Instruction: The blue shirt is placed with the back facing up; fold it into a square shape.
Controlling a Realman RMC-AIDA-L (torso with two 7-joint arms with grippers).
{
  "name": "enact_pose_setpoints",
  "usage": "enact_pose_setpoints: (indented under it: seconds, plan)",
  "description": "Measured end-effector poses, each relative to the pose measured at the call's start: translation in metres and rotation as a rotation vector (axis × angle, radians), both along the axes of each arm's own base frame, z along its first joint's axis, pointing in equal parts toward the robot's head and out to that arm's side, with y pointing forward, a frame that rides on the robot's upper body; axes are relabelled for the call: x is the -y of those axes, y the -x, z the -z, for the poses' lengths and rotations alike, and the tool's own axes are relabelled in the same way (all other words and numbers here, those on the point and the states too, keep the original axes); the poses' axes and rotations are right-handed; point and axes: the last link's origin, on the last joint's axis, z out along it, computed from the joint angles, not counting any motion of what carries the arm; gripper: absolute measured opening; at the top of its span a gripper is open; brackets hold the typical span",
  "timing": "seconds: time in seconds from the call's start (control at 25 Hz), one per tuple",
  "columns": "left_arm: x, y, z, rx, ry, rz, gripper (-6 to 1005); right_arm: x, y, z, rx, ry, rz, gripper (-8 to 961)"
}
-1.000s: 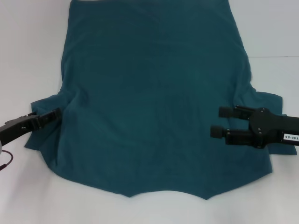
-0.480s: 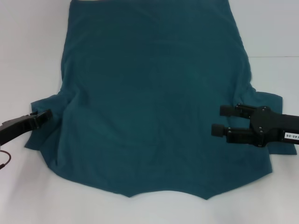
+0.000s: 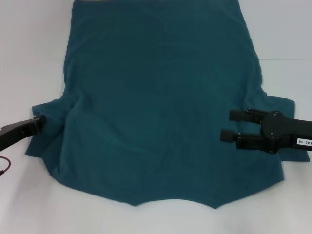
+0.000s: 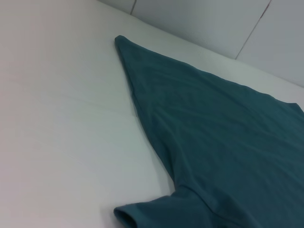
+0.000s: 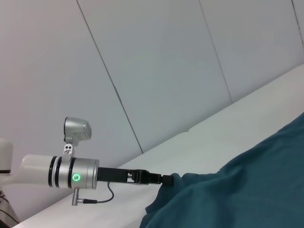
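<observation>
The blue shirt [image 3: 161, 107] lies spread flat on the white table [image 3: 29, 53], plain side up, with its collar end toward me. My left gripper [image 3: 40, 122] is low at the outer edge of the left sleeve [image 3: 48, 114]. The right wrist view shows that same left gripper [image 5: 166, 180] with its tip at the cloth's edge. My right gripper [image 3: 231, 126] is open over the shirt's right side, just inside the right sleeve [image 3: 280, 105], with nothing between its fingers. The left wrist view shows the shirt [image 4: 228, 142] running away along the table.
White table surrounds the shirt on the left, right and near sides. A grey panelled wall [image 5: 156, 71] stands behind the table. A thin red cable [image 3: 4, 165] hangs by my left arm.
My left gripper has gone from open to nearly closed at the outer edge of the left sleeve. The shirt and my right arm have not moved.
</observation>
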Motion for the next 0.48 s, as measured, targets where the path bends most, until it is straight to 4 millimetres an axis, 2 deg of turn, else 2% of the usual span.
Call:
enact_pose_setpoints:
  seconds: [0.48]
  plan:
    - [-0.004, 0.01, -0.013, -0.044, -0.051, -0.042, -1, -0.001, 0.001, 0.001, -0.017, -0.009, 0.006, 900]
